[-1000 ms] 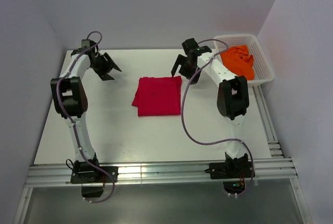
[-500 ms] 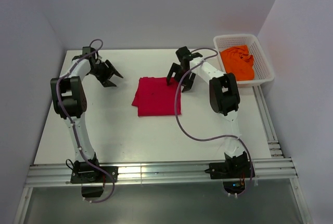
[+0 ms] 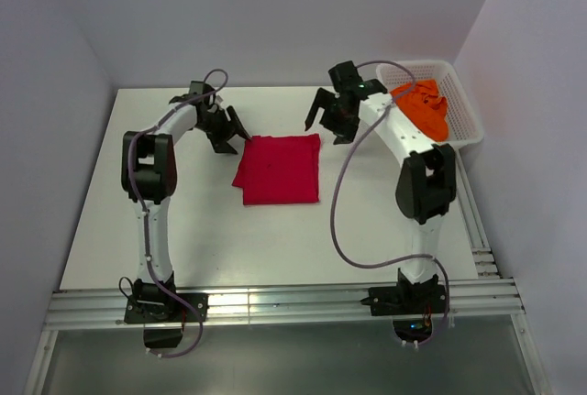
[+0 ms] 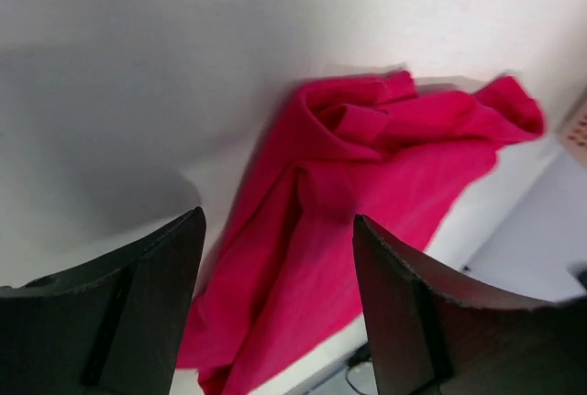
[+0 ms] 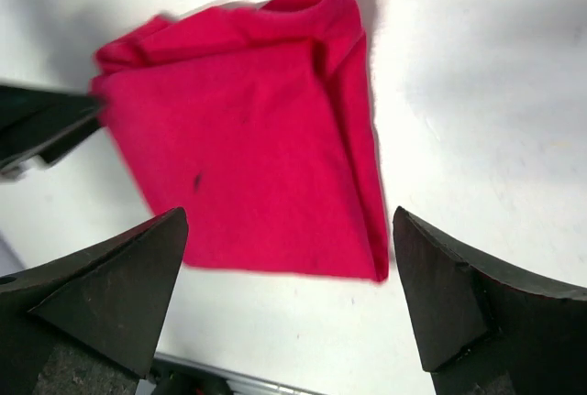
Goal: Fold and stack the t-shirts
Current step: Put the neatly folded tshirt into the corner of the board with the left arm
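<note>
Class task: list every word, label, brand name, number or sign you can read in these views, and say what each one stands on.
None can be read in any view.
The red t-shirt is plain apart from a small dark speck.
The orange t-shirt and white basket show no label.
The left arm and right arm show no legible marking.

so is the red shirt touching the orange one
Apart. The top view shows the red shirt flat on the table, the orange shirt off in the basket.
</note>
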You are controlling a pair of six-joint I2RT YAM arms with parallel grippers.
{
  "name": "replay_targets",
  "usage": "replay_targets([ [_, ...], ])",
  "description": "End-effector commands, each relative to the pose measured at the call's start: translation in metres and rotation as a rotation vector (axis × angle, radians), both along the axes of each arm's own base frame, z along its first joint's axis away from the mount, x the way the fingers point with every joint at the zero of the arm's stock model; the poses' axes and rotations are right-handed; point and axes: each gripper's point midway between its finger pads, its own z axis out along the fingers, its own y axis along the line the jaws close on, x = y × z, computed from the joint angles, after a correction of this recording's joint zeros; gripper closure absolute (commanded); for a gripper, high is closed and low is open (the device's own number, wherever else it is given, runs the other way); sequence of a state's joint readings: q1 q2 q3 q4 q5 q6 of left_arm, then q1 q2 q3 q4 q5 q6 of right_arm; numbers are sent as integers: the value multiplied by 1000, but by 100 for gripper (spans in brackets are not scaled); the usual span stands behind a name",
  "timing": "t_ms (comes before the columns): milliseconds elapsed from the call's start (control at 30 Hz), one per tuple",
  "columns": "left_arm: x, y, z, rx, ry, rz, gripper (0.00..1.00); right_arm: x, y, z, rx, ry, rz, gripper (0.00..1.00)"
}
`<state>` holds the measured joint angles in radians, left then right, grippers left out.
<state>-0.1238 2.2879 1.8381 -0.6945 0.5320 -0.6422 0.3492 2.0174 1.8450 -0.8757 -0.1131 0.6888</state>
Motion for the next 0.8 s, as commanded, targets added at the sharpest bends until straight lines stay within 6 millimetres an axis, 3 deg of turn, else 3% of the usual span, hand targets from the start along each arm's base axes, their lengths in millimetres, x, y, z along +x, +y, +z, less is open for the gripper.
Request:
replay_targets([
  [0,12,7,-7,141,-53,14,29,-18,-20,45,-5,-83,-16,0],
  [100,13,16,-15,235,-66,59,29,-32,-31,49,-1,-80,-30,0],
  [200,10,18,-29,256,-39,63,31,-48,-48,67,6,-113,-53,0],
  [300,7,11,-43,266,-25,40,38,-63,-63,71,-5,-120,-72,0],
  [333,4,4,-46,269,-22,25,41,-69,-72,64,-15,-104,-82,0],
  [400,1,-5,-52,275,-17,7,45,-78,-81,70,-10,-125,-98,0],
  [533,-4,-33,-53,250,-24,-33,46,-96,-104,60,-17,-108,-137,0],
  [700,-6,-48,-55,233,-19,-55,47,-111,-121,63,-24,-125,-167,0],
  [733,-7,-49,-57,235,-18,-58,50,-115,-124,60,-27,-119,-168,0],
  [767,-7,-50,-57,238,-20,-56,60,-116,-129,59,-29,-119,-181,0],
])
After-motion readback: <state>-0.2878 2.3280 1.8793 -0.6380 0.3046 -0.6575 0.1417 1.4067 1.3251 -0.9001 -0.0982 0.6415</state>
